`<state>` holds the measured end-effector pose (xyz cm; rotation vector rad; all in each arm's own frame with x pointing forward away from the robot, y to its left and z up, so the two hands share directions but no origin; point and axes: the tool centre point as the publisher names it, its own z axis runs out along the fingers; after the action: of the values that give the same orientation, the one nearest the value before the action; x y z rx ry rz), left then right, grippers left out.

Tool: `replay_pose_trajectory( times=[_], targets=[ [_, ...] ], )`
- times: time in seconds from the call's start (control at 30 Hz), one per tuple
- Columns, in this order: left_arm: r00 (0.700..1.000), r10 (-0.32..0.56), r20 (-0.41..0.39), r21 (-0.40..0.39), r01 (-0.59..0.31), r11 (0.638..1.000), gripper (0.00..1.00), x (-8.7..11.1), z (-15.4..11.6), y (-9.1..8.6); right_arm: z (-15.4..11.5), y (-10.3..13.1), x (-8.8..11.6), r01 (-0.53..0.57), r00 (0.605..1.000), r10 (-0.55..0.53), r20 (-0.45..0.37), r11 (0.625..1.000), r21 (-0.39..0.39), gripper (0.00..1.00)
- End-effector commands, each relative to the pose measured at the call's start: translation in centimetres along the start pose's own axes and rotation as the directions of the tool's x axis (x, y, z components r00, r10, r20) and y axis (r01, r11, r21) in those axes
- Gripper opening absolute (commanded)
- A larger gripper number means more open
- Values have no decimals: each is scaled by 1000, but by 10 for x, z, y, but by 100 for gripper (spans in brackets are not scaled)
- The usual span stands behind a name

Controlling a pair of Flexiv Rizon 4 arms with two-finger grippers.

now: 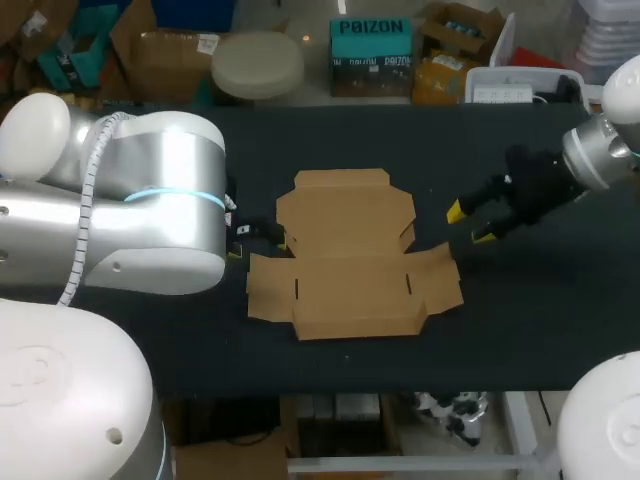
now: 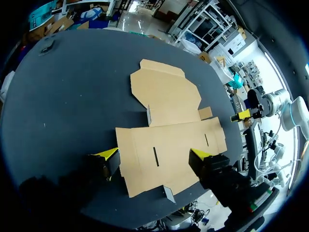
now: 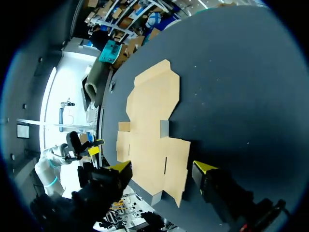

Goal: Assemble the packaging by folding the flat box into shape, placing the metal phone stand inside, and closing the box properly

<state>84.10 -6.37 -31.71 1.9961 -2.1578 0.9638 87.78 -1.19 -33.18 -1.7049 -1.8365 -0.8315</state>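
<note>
Robotics lab bench cell, not a home, shop or office. What shows it:
- Two silver-white industrial arms, left arm (image 1: 150, 200) and right arm (image 1: 600, 150), come in from either side of one worktop (image 1: 530, 320).
- The worktop is covered in plain matte black sheet.
- A white corrugated cable hose (image 1: 88, 200) runs along the left arm.
- Each arm ends in a two-finger hand with yellow tips, fingers apart: left hand (image 2: 154, 154), right hand (image 1: 469, 223).
- A flat die-cut cardboard box blank (image 1: 350, 250) lies mid-worktop, between the two hands.
</note>
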Motion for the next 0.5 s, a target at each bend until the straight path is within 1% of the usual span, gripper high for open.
replay_pose_trajectory(
  times=[0.03, 0.1, 0.13, 0.2, 0.23, 0.3, 0.5],
  targets=[
    [995, -2, -102, -119, -10, 993, 100, -8, -8, -11, -1, 11, 0, 6, 989, 4, -148, 998, 68, 87],
    [994, -1, -109, -123, -13, 992, 100, -11, -10, -16, -1, 14, 1, 4, 989, 6, -149, 998, 68, 93],
    [993, 5, -121, -130, -21, 991, 100, -12, -11, -18, -1, 16, 1, 3, 989, 7, -150, 998, 68, 100],
    [991, 10, -132, -137, -28, 990, 100, -14, -13, -23, -1, 19, 2, 2, 988, 9, -154, 998, 70, 100],
    [989, 27, -147, -153, -49, 987, 100, -15, -15, -25, -2, 20, 2, 12, 986, 1, -169, 997, 76, 100],
    [989, 35, -146, -183, -62, 981, 100, -18, -18, -30, -3, 25, 1, 22, 980, -6, -199, 997, 79, 100],
    [989, 35, -146, -183, -62, 981, 100, -18, -18, -30, -3, 25, 1, 22, 980, -6, -199, 997, 79, 100]
  ],
)
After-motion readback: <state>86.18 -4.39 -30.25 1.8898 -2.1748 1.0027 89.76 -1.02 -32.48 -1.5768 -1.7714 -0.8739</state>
